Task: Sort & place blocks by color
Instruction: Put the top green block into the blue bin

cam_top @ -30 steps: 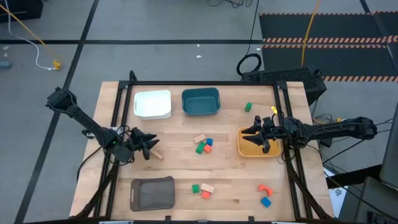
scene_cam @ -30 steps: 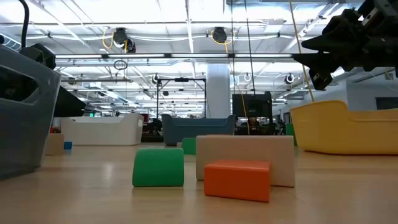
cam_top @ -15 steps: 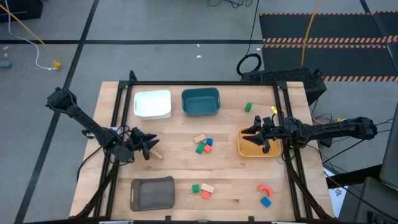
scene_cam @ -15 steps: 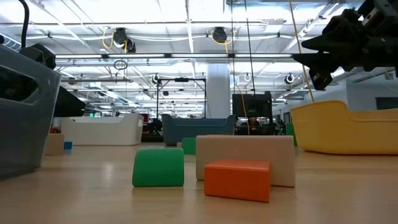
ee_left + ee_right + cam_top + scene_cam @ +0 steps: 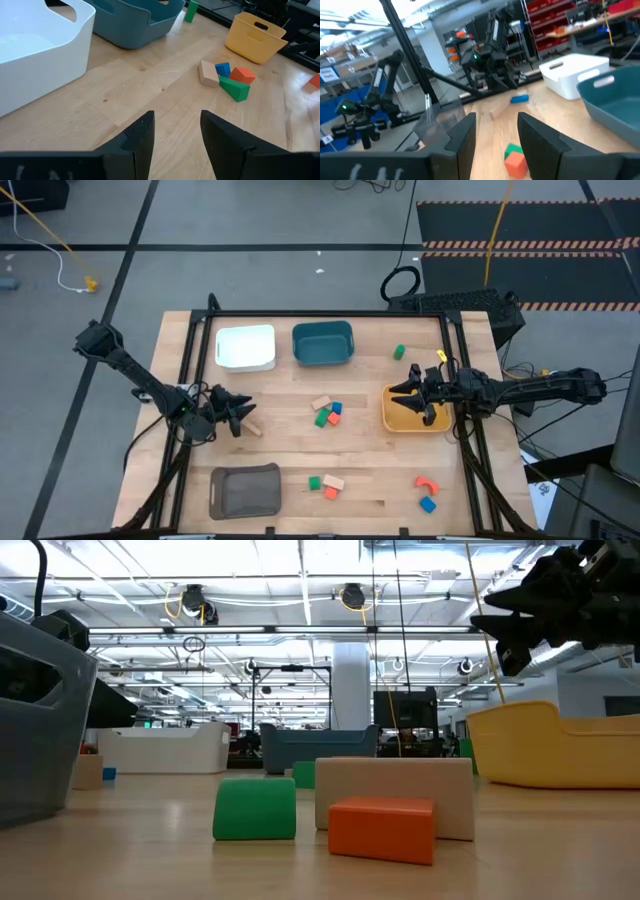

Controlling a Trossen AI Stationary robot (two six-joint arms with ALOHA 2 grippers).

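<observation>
My left gripper (image 5: 241, 417) hangs open and empty over the table's left side; it also shows in its wrist view (image 5: 177, 131). A tan block (image 5: 254, 429) lies beside it. My right gripper (image 5: 400, 392) is open and empty above the yellow bin (image 5: 412, 420); it also shows in the low view (image 5: 490, 620). A tan (image 5: 321, 403), a blue (image 5: 336, 408), a red (image 5: 333, 419) and a green block (image 5: 321, 420) lie mid-table. A green (image 5: 314, 482), a tan (image 5: 334, 481) and a red-orange block (image 5: 330, 493) lie nearer. A red arch (image 5: 426, 483) and a blue block (image 5: 428, 505) lie near right, and a green block (image 5: 399, 352) lies far right.
A white bin (image 5: 246, 347) and a teal bin (image 5: 323, 343) stand at the far edge. A grey bin (image 5: 245, 490) stands at the near left. Bare wood lies between the block clusters. A black frame rims the table's sides.
My right gripper has gone up a little above the yellow bin, still open.
</observation>
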